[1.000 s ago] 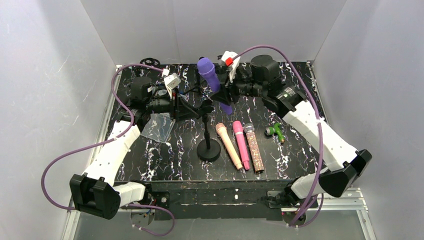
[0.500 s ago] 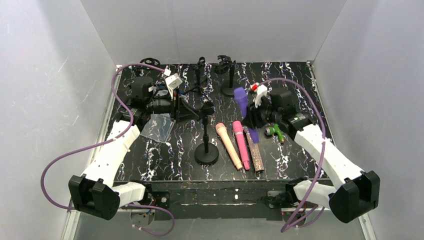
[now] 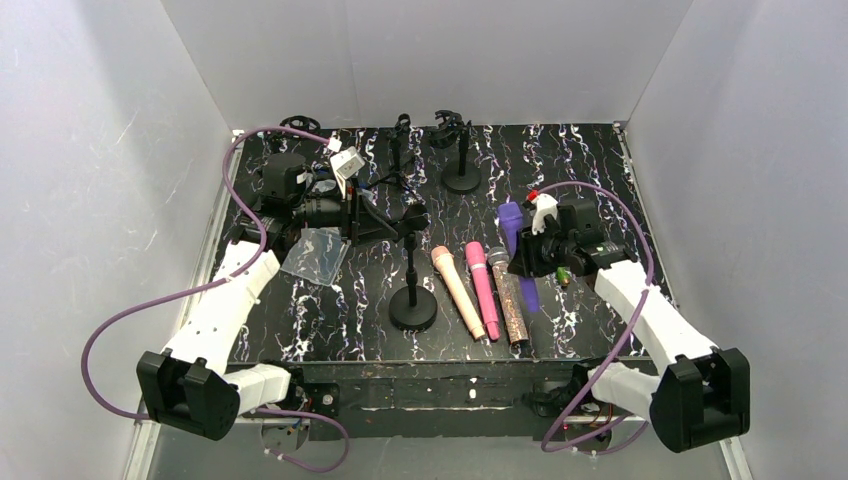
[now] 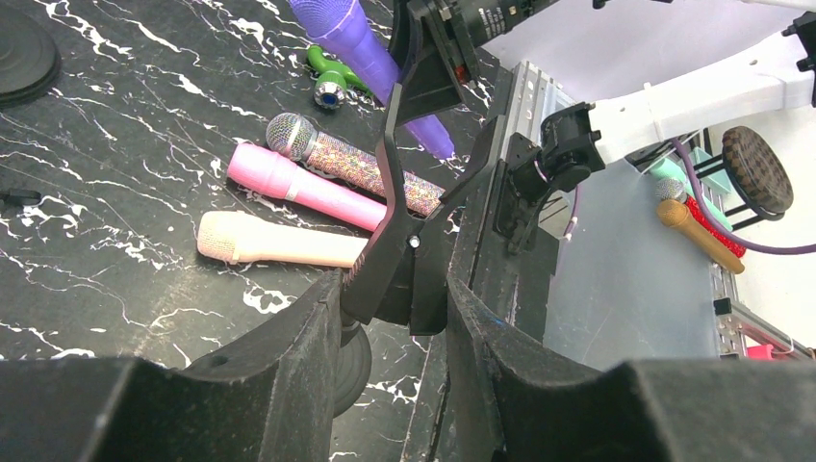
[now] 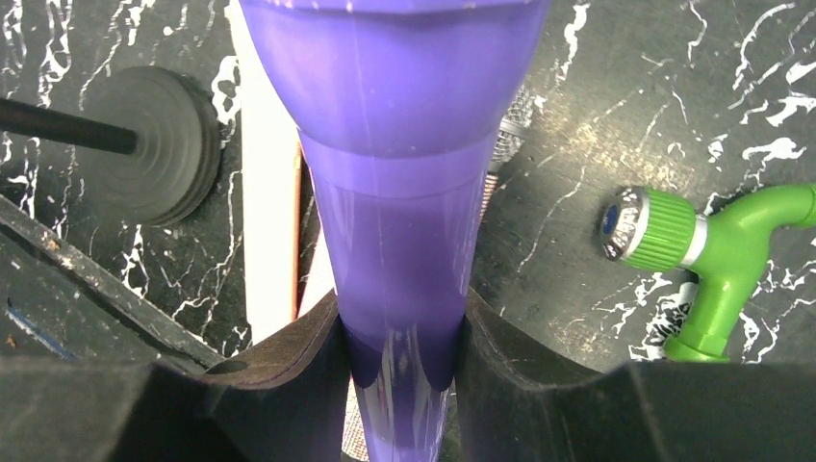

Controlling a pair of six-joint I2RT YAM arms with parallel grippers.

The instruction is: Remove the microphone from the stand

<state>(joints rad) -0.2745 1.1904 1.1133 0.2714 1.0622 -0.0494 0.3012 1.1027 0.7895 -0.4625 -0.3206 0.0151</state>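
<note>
White links (image 3: 225,300), black joints (image 3: 190,392), purple cables (image 3: 84,362), maybe braided

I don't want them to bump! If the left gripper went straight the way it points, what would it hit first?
The left gripper pinches the black plastic stand clip. Past that, it would probably meet the right gripper holding the purple plastic microphone, though depth is unclear.
</note>
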